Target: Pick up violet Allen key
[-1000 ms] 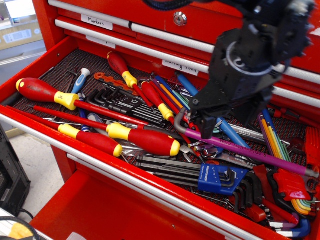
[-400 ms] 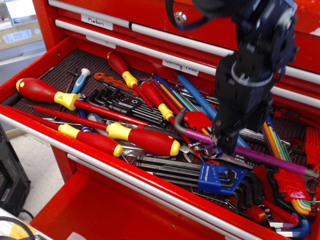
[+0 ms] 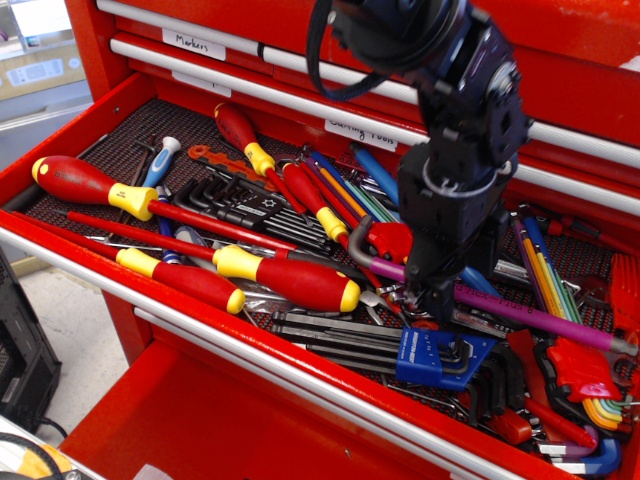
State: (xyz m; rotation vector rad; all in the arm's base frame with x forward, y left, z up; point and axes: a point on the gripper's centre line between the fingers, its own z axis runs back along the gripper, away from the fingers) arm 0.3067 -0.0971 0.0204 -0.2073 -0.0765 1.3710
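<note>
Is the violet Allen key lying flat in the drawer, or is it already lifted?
Lying, not lifted: the violet Allen key rests across the other tools in the drawer. The gripper is down at it; whether it is closed cannot be told.

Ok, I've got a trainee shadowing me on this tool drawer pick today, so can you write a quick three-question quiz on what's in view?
1. True or false: the gripper is down over the violet Allen key.
2. Which end of that key is bare grey metal?
A. the long end at the right
B. the curved short end at the left
C. neither
3. Fill in: the holder with black hex keys just in front of the gripper is coloured ____.

Key
1. True; whether the jaws have closed cannot be seen.
2. B, the curved end.
3. Blue, the blue holder.
</note>
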